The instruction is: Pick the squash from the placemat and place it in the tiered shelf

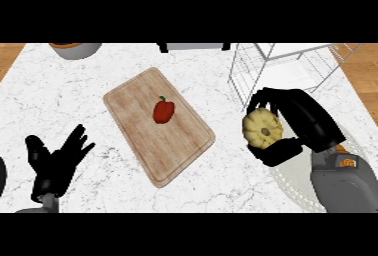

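Right hand (299,127) curled round squash (263,129) — beside tiered shelf (284,70); left hand (57,159) fingers spread, resting.

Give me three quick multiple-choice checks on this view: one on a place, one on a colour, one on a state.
1. Where does the red pepper lie?
A. on the wooden cutting board
B. inside the wire shelf
C. on the placemat

2. What colour is the squash?
A. dark green
B. pale yellow
C. purple

3. What is the right hand doing?
A. resting open on the counter
B. pressing flat on the board
C. curled round the squash

Answers:
1 A, the pepper sits mid-board.
2 B, its ribbed skin shows pale yellow between the fingers.
3 C, fingers and thumb wrap it beside the wire tiered shelf, above the placemat. The left hand rests open at lower left.
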### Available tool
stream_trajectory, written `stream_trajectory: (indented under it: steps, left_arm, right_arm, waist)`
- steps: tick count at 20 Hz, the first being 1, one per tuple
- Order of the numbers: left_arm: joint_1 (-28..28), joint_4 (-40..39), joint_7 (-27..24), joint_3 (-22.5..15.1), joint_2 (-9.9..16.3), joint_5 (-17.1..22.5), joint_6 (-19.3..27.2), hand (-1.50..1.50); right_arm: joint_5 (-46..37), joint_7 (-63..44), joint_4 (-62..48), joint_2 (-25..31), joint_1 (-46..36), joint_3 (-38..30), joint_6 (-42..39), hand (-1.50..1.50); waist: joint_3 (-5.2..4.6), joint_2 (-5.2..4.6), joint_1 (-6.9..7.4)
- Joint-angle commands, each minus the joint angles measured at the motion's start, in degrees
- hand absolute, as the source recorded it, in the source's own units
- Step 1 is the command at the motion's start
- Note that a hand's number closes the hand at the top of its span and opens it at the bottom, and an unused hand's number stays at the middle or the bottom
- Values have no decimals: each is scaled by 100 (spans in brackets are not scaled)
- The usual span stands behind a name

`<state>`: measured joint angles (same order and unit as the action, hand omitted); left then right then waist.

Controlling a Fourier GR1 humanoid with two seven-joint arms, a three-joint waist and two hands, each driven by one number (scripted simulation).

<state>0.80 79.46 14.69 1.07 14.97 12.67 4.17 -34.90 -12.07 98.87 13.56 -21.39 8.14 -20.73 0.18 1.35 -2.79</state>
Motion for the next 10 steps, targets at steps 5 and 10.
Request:
stream_trajectory:
  steps: [5,10]
  left_arm:
    - [-35,12,48,-246,-206,-246,137,0]
    - [-350,-27,277,-10,-30,-82,-29,0]
  right_arm:
    - [1675,-1970,2208,596,-738,-1699,-1357,150]
    - [2664,-2839,1747,1228,-1677,-2672,-1663,150]
  waist:
    - [-29,-72,113]
    - [-24,-117,249]
